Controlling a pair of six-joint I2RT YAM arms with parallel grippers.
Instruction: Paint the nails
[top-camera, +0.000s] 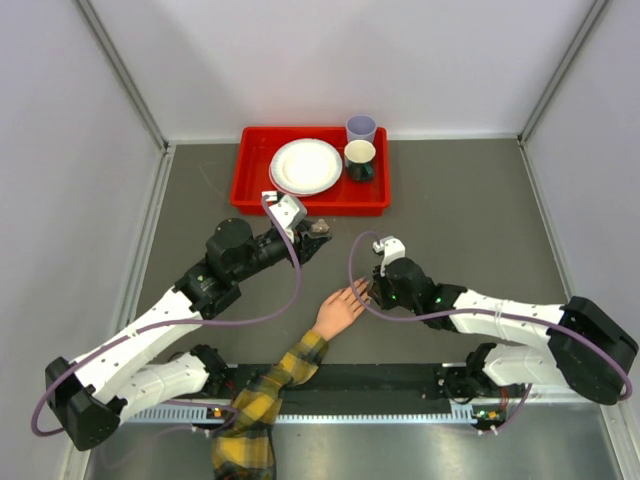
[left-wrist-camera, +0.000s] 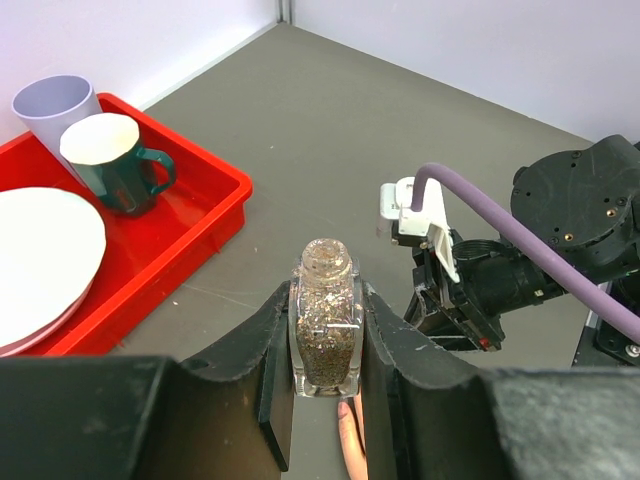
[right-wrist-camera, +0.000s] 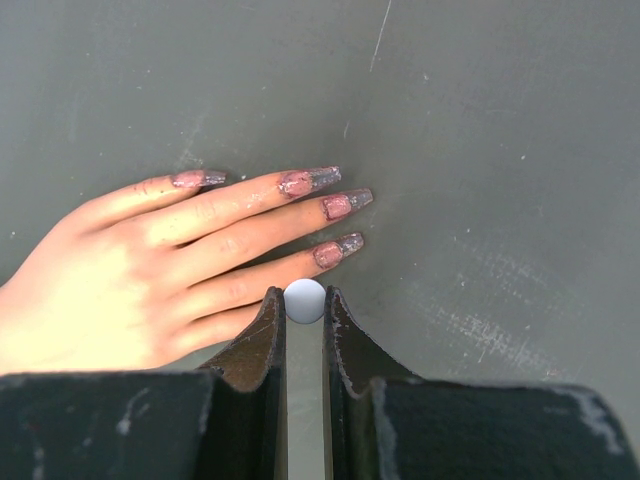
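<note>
on the grey tabletop (top-camera: 450, 220), just ahead of the two arm bases, a pale mannequin hand (top-camera: 340, 310) lies palm down with its fingers spread, its arm in a yellow-and-black plaid sleeve (top-camera: 265, 390). lying flat like this turns every nail upward, likely so a brush can reach each one. your left tool (left-wrist-camera: 325, 295) is closed on a small clear bottle (left-wrist-camera: 325, 340) of glittery polish. the bottle is upright with no cap on its neck, off to the side of the hand, probably so it stays steady for dipping and clear of the painting. your right tool (right-wrist-camera: 302, 297) is pinched almost shut on a small white knob (right-wrist-camera: 305, 301), likely the top of the brush; any bristles are hidden beneath it. in the right wrist view the nails (right-wrist-camera: 337, 249) are long and pointed; four show, all smeared pinkish grey. the nearest nail sits just beyond the tool's tips and slightly to the right, and you cannot tell whether anything touches it. the little finger runs under the tool, its nail out of sight. a red tray (top-camera: 250, 190) with a white plate (top-camera: 305, 165), a lilac cup (top-camera: 361, 128) and a dark green cup (top-camera: 360, 158) stands well apart at the far side
</note>
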